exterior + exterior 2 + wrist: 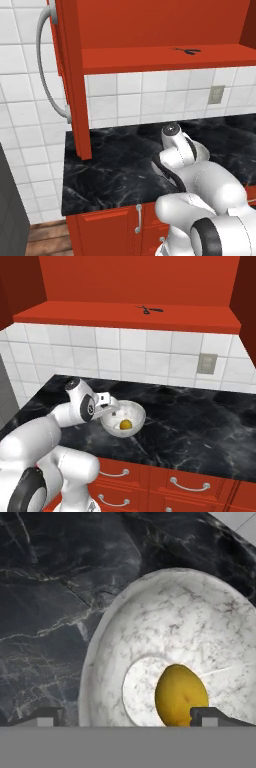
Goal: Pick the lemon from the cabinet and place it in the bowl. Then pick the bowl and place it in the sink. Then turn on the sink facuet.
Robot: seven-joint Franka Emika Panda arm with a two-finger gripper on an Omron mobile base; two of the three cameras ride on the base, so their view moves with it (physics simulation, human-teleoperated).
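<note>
Lemon (181, 695) lies loose in the bowl (165, 632), on its flat bottom, touching nothing but the bowl. Bowl stands on the black marble counter (50, 587). Gripper (125, 716) hangs just above the bowl's left side, jaws spread wide and holding nothing; one fingertip (212, 716) sits just in front of the lemon, the other over the counter outside the rim. Red cabinet (125, 316) shelf is above, a small pair of scissors (149, 309) on it.

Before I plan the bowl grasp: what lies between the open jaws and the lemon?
The bowl's rim, on the left jaw's side: in the hand view the gripper hangs just above the bowl's left side.
</note>
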